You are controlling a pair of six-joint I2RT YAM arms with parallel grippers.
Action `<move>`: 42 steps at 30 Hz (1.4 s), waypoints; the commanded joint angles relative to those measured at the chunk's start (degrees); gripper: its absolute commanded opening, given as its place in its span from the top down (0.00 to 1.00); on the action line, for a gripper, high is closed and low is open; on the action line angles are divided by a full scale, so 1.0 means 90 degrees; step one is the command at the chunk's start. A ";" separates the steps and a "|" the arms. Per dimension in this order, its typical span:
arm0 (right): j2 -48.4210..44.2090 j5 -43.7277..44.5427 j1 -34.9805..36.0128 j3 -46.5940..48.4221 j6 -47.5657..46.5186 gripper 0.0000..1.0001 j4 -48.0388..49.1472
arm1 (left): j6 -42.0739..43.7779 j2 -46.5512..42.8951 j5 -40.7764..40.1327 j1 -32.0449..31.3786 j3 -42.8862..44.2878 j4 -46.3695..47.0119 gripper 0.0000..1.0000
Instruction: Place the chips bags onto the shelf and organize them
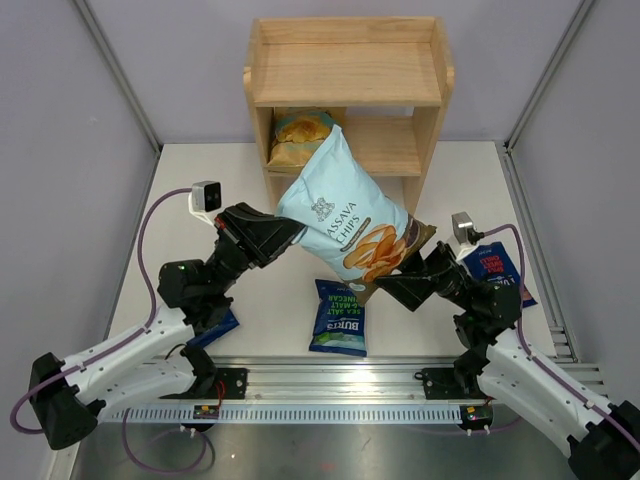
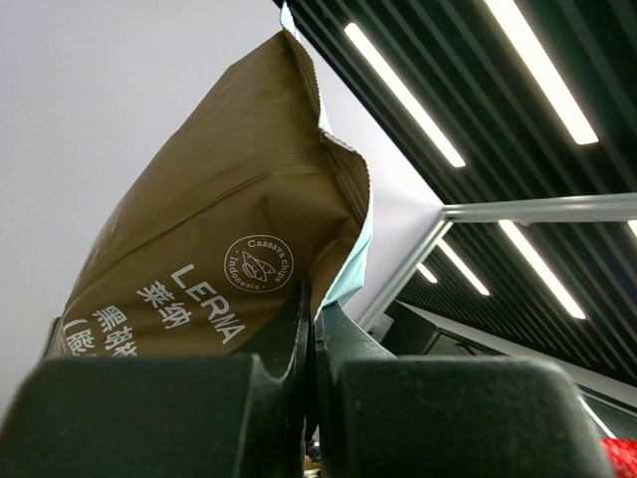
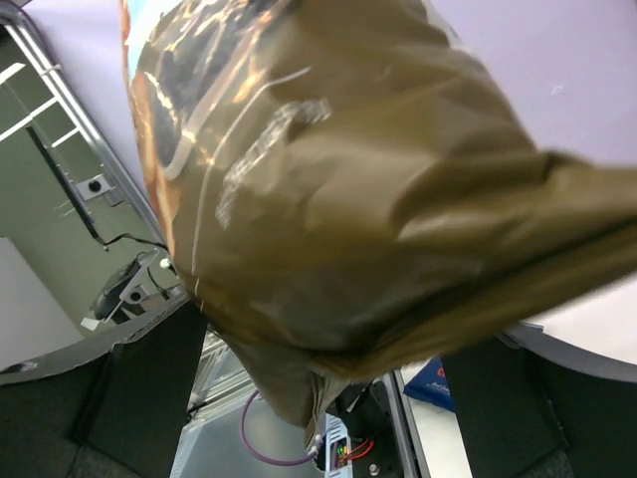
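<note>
The large light-blue and brown Cassava chips bag hangs tilted in the air in front of the wooden shelf. My left gripper is shut on the bag's left edge; the left wrist view shows the brown back of the bag pinched in the jaws. My right gripper stands open under the bag's lower right corner. In the right wrist view the bag's brown bottom fills the space between the wide-apart fingers. A yellow chips bag lies on the shelf's lower tier.
A dark-blue Burts bag lies on the table between the arms. A red-lettered one lies by the right arm, also seen as a blue corner. Another blue bag peeks from under the left arm. The shelf's top tier holds nothing.
</note>
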 commanded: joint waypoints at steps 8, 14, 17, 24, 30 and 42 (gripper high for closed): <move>-0.0131 0.0591 -0.0011 0.0725 -0.0504 0.01 0.0134 | 0.0107 -0.0099 -0.0161 -0.0286 0.0151 0.0668 1.00; 0.0453 -0.0121 -0.0011 0.1076 0.0139 0.04 0.1276 | 0.0155 -0.0050 -0.0083 -0.0286 0.0053 0.0394 1.00; 0.0562 -0.0366 -0.0011 0.1340 0.0228 0.18 0.1316 | 0.0340 -0.0050 -0.0151 -0.0286 -0.0044 0.0151 1.00; 0.0270 -0.0064 -0.0011 0.1312 0.0043 0.51 0.0486 | 0.1130 -0.0293 -0.0492 -0.0276 -0.0318 -0.0992 0.79; -0.0062 -0.0152 -0.0011 0.1302 -0.0103 0.72 -0.0566 | 0.2136 -0.1064 -0.1496 -0.0267 -0.0377 -0.2747 0.08; -0.1146 0.1429 -0.0011 0.0911 0.0031 0.85 -0.3066 | 0.4012 -0.2120 -0.4056 -0.0257 0.0257 -0.6760 0.01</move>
